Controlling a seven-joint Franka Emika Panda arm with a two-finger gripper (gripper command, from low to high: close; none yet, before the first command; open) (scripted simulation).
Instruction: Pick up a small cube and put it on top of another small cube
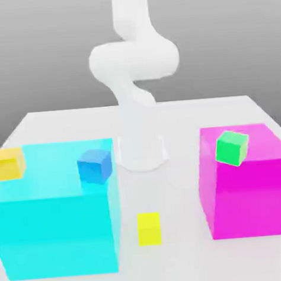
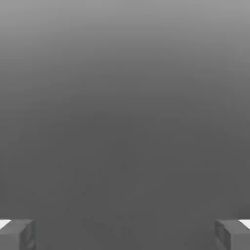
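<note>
The scene is viewed by the exterior camera from the front and slightly above, facing the arm's base (image 1: 141,149) across the table (image 1: 224,109). Only blank grey is faced by the hand camera, framed by two fingertips (image 2: 17,234). No part is shared.

Lemon-yellow small cube (image 1: 149,228) on table; blue small cube (image 1: 95,166) well apart.

Soft even light (faint shadows), slightly blurred

A smooth, glossy white arm (image 1: 133,60) of rounded tubular segments — blocky grey fingertips (image 2: 17,235).
</note>
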